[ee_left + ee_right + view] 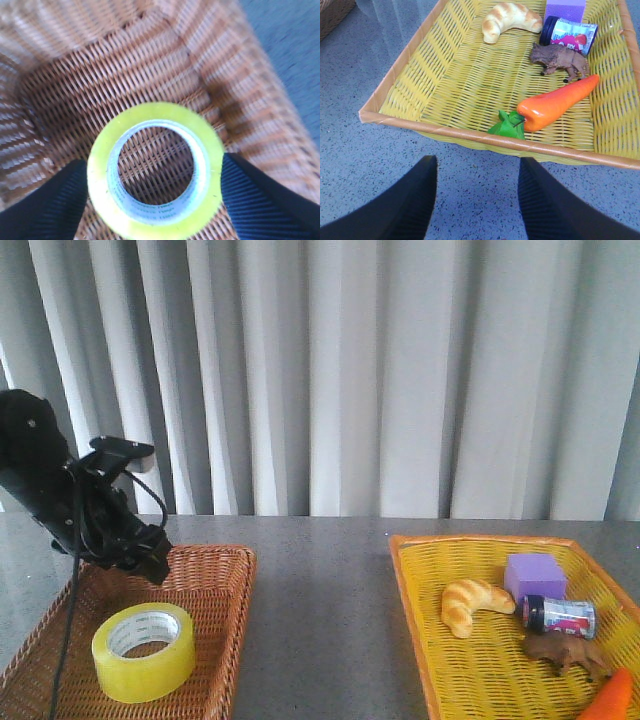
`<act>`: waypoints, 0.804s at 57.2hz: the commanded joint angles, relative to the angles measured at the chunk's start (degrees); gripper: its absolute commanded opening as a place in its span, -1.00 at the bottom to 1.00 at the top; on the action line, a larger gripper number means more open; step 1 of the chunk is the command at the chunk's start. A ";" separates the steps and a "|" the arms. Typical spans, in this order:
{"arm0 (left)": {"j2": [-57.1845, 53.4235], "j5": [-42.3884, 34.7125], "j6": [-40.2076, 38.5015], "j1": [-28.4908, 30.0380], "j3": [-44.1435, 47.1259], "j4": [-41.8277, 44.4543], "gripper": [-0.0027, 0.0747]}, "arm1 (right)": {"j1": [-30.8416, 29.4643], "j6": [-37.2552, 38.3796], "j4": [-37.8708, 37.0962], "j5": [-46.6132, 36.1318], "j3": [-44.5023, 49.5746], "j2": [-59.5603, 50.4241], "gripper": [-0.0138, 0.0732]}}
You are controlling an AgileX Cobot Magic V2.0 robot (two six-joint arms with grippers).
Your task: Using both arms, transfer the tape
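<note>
The tape [144, 651], a wide yellow roll with a white printed core, lies flat in the brown wicker basket [215, 570] at the left. My left gripper [152, 562] hangs above and just behind it. In the left wrist view the tape [102, 192] lies below between the two spread black fingers [47, 202], and the left gripper [155, 160] is open, with no grip on the roll. My right gripper [477, 159] is open and empty over the grey table, just outside the near rim of the yellow basket [485, 139]. The right arm is out of the front view.
The yellow basket [415, 610] at the right holds a croissant [472, 604], a purple block [534, 575], a small can [558, 616], a brown toy animal [566, 651] and an orange carrot [606, 700]. Grey table [320, 590] lies between the baskets. A curtain hangs behind.
</note>
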 commanded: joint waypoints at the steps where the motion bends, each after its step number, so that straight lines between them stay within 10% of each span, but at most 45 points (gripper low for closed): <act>1: -7.22 0.28 -1.38 -0.13 -1.68 -1.41 0.47 | -0.30 -0.04 0.40 -3.55 -1.38 0.27 0.15; 46: -59.18 -29.99 -1.38 -0.13 55.36 0.03 0.47 | -0.30 -0.04 0.40 -3.55 -1.38 0.27 0.15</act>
